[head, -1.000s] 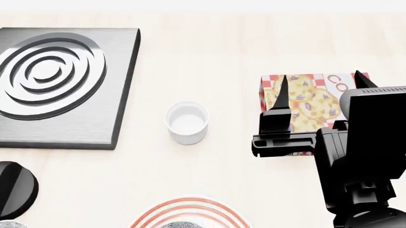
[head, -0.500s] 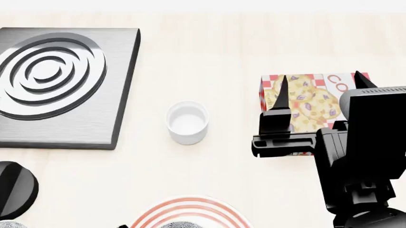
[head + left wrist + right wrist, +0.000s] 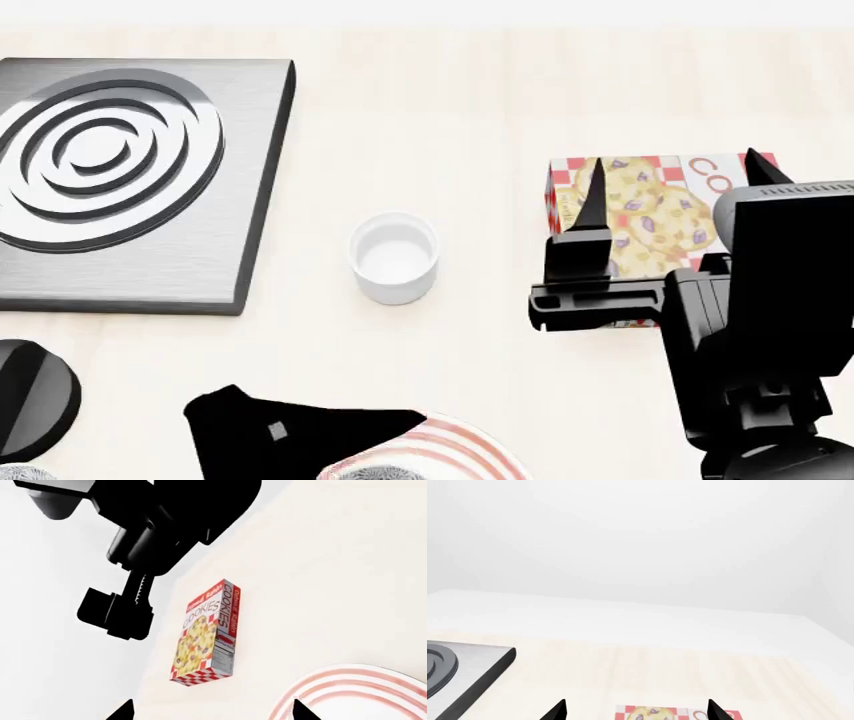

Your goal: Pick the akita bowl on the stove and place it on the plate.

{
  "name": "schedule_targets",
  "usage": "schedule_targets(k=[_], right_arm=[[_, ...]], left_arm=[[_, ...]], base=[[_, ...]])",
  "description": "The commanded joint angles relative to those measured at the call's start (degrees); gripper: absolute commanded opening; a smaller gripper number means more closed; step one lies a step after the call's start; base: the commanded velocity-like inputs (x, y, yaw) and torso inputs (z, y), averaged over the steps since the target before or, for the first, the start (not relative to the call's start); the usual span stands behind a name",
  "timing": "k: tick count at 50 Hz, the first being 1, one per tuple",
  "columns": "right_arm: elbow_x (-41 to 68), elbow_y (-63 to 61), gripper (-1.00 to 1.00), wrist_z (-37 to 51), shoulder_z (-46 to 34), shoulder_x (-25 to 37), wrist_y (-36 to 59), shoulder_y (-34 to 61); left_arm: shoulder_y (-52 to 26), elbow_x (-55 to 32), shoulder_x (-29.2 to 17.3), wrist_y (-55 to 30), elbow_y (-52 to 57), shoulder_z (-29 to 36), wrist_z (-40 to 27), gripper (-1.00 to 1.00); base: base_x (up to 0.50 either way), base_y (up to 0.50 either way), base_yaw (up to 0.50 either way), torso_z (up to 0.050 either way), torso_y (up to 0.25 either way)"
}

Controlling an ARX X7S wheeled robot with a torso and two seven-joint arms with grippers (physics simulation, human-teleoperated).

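The stove (image 3: 127, 170) lies at the far left with nothing on its ring burner; its corner also shows in the right wrist view (image 3: 464, 667). The red-ringed plate (image 3: 461, 448) sits at the near edge. A speckled grey sliver of the akita bowl (image 3: 378, 473) shows on it, mostly cut off by the frame. My left gripper (image 3: 210, 714) is open and empty beside the plate rim (image 3: 353, 690). The black left arm (image 3: 280, 435) covers the plate's left side. My right gripper (image 3: 674, 165) hangs open above the cookie box (image 3: 641, 215), holding nothing.
A plain white cup (image 3: 394, 258) stands mid-table between stove and cookie box (image 3: 203, 635). The stove's black knob (image 3: 30, 398) is at the near left, with another speckled sliver (image 3: 16, 472) below it. The right arm (image 3: 157, 525) looms beside the box.
My left arm has risen into the head view at the bottom, now covering the plate's left part. The right arm and the table objects have not moved.
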Motion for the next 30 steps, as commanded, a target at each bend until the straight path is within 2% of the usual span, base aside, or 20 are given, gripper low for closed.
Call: schedule_targets(k=[1, 30], right_arm=[[0.16, 0.01, 1.0, 0.13, -0.16, 0.15, 0.01, 0.12], [0.57, 0.0, 1.0, 0.52, -0.36, 0.42, -0.16, 0.14]], left_arm=[[-0.51, -3.93, -2.24, 3.36, -0.55, -5.62, -1.46, 1.0], [-0.26, -11.08, -7.62, 13.12, -5.45, -15.94, -3.62, 1.0]], base=[[0.0, 0.0, 0.0, 0.0, 0.0], [0.0, 0.0, 0.0, 0.0, 0.0]])
